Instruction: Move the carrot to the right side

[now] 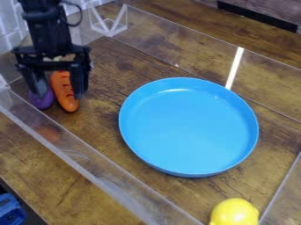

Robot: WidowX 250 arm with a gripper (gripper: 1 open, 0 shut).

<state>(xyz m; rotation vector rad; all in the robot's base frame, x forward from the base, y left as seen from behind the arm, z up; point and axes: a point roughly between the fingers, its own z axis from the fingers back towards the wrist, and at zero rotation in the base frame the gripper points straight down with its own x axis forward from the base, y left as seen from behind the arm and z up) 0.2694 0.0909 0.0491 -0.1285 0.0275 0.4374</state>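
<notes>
Lining up over the carrot [66, 91], upper left of the frame
My parted fingers [55, 81] hang above it; its long axis runs top to bottom, eggplant [42, 98] just left.

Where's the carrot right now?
In the camera view, the carrot is on the left, right beside the purple eggplant, with the gripper just above.

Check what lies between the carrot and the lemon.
The blue plate lies between the carrot and the lemon, with bare wood on either side of it, as the camera view shows.
</notes>
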